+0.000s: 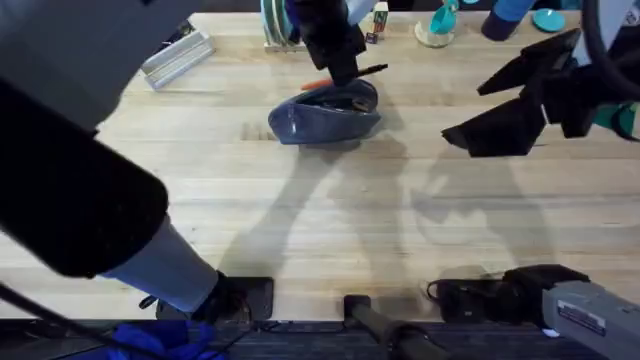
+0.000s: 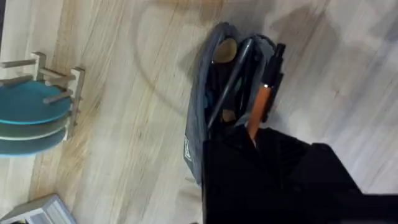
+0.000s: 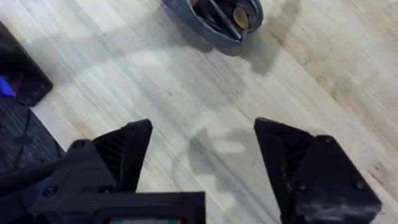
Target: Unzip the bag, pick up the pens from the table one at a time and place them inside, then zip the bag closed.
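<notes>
The blue-grey bag [image 1: 320, 120] lies unzipped on the table [image 1: 300, 220] at the far middle, its mouth gaping. In the left wrist view the bag [image 2: 198, 118] holds a dark grey pen [image 2: 231, 78] slanting inside. My left gripper [image 1: 343, 75] hangs over the bag's far edge, shut on the orange pen [image 2: 260, 102], whose black tip points to the right. In the overhead view the orange pen [image 1: 316, 85] pokes out beside the fingers. My right gripper [image 1: 497, 118] hovers open to the right of the bag, holding nothing. The right wrist view shows the right gripper [image 3: 202, 152] open, with the bag [image 3: 214, 28] ahead.
A rack of teal plates [image 2: 31, 115] stands beyond the bag at the table's far edge. A silvery metal object [image 1: 178, 58] lies at the far left. Teal cups and small items [image 1: 440, 25] line the far right.
</notes>
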Robot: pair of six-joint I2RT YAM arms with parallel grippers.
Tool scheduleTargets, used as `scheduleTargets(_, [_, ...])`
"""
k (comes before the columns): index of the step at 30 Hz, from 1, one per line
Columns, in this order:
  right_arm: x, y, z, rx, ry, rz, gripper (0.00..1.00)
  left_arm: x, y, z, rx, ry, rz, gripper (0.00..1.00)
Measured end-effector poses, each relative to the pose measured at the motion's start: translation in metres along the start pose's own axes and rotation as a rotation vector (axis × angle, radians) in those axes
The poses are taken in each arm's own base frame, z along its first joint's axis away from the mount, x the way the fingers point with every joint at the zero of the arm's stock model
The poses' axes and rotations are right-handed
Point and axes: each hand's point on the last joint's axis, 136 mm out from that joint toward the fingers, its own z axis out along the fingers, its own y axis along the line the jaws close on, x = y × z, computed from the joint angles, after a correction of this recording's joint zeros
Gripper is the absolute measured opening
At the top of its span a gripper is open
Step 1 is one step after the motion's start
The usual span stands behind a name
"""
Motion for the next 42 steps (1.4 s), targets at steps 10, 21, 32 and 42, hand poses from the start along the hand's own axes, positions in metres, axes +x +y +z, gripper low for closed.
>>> scheduleTargets(10, [0.000,0.000,0.000,0.000,0.000,0.000,0.998,0.000,0.003,0.013,0.011,0.013,0.018,0.040])
scheduleTargets(21, [0.000,0.000,0.000,0.000,0.000,0.000,0.998,0.007,0.003,0.042,0.059,0.071,0.007,0.040])
scheduleTargets(32, [0.000,0.000,0.000,0.000,0.000,0.000,0.998,0.014,0.003,0.068,0.101,0.121,-0.004,0.040])
scheduleTargets(42, [0.000,0.000,0.000,0.000,0.000,0.000,0.998,0.016,0.005,0.083,0.114,0.137,-0.007,0.040])
